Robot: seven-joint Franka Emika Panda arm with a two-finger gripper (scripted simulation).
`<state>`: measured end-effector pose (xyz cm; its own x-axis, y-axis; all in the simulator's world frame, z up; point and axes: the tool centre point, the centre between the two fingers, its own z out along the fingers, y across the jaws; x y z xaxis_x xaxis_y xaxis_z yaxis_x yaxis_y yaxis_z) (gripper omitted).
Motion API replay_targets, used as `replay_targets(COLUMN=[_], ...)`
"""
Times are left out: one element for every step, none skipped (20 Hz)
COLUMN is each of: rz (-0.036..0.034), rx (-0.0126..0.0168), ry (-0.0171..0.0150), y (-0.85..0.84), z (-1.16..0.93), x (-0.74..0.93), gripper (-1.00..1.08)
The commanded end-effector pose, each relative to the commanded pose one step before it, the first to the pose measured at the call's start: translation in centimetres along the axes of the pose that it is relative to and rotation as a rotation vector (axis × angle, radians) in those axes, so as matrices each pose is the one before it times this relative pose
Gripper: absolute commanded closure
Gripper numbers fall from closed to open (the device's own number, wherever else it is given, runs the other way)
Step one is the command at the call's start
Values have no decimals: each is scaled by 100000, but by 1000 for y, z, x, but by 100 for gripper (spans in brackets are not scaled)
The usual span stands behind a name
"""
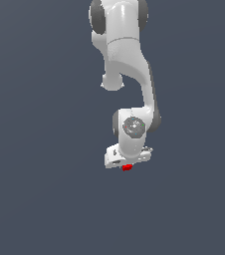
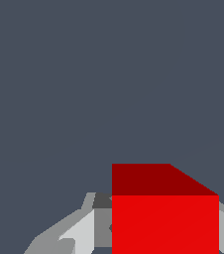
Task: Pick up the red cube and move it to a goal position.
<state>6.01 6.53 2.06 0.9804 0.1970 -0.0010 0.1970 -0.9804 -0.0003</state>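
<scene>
Small matte bright red cube [image 1: 127, 168] sits clamped between the white gripper [image 1: 127, 164] fingers [image 2: 82, 233], directly under the wrist.

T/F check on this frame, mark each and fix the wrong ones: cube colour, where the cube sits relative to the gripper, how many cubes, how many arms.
1. The cube is red. True.
2. The cube lies far from the gripper on the exterior view's left. False: it sits right under the gripper, between the fingers in the wrist view.
3. Two cubes are visible. False: only one.
4. One white arm is in the exterior view. True.
</scene>
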Motion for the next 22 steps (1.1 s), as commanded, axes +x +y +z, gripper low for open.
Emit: replay_targets(rz=[17,0,0,0,0,0,0,0,0,0,0,0,0,0,0,0,0,0,0,0,0,0], rx=[-17,0,0,0,0,0,0,0,0,0,0,0,0,0,0,0,0,0,0,0,0,0], ry=[111,0,0,0,0,0,0,0,0,0,0,0,0,0,0,0,0,0,0,0,0,0], y=[97,62,76,90,105,119,134,149,165,181,197,213,230,247,265,284,302,309,314,318,323,328], z=[-313,-196,-241,-286,-331,-378,-425,-473,-522,-572,-623,-676,-730,-786,-843,-903,-961,-987,-1003,-1019,-1037,-1056], x=[-58,-72,-89,-105,-122,-139,-156,-174,-191,-209,-228,-247,-266,-285,-305,-326,-346,-354,-358,-363,-368,-373], gripper=[108,108,108,108,108,108,108,108,108,108,108,108,108,108,108,108,108,108,108,108,108,108])
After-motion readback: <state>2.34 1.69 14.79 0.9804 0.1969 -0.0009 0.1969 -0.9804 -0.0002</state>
